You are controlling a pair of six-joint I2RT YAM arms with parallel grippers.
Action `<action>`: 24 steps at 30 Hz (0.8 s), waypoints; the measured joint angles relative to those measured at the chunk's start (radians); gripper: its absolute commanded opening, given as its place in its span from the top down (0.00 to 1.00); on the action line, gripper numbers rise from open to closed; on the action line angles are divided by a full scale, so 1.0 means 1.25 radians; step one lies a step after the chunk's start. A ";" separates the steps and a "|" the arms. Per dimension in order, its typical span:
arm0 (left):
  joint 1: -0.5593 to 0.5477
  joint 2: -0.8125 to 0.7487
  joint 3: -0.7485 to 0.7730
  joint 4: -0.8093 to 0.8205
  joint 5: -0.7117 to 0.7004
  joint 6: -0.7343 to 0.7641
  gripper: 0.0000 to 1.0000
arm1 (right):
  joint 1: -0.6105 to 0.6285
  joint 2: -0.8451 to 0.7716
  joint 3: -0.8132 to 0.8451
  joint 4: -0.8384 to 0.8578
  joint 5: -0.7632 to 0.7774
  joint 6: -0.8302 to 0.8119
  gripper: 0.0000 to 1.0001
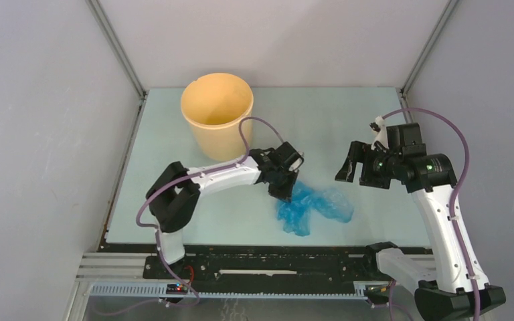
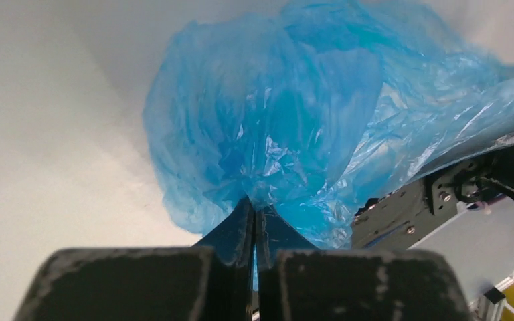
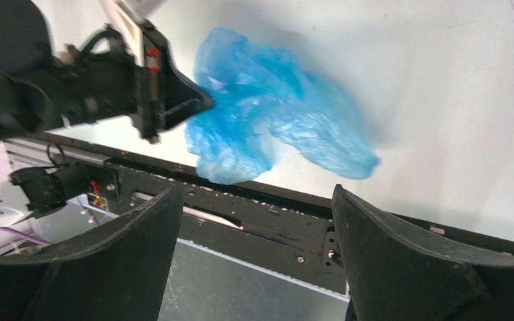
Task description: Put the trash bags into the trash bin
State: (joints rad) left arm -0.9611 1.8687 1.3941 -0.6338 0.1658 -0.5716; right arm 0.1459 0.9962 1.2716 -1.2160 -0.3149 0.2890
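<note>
The light-blue trash bag [image 1: 313, 208] lies crumpled on the table near its front edge. My left gripper [image 1: 288, 192] is shut on the bag's left end; in the left wrist view the jaws [image 2: 255, 208] pinch the plastic [image 2: 288, 114] between them. My right gripper [image 1: 350, 171] is open and empty, held above the table to the right of the bag; in the right wrist view its gap [image 3: 258, 200] frames the table's front edge, with the bag [image 3: 274, 114] beyond. The pale yellow trash bin [image 1: 217, 114] stands upright at the back, left of centre.
The black front rail [image 1: 274, 262] runs along the table's near edge. Grey enclosure walls stand at left, right and back. The left arm's link [image 1: 221, 177] stretches in front of the bin.
</note>
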 measured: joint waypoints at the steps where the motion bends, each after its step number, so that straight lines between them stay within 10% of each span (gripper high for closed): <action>1: 0.016 -0.011 -0.016 0.000 0.007 0.003 1.00 | 0.009 0.001 0.000 0.001 0.009 -0.004 0.10; 10: 0.145 -0.348 -0.207 0.043 0.271 0.032 1.00 | 0.211 0.001 -0.034 0.134 -0.013 -0.055 0.10; 24: 0.353 -0.700 -0.352 0.434 0.635 -0.317 1.00 | 0.062 -0.152 -0.266 0.582 -0.444 0.010 0.12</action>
State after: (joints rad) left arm -0.5198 0.9932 0.9535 -0.0914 0.9596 -0.9684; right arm 0.2230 0.8066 0.9386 -0.4889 -0.8696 0.3019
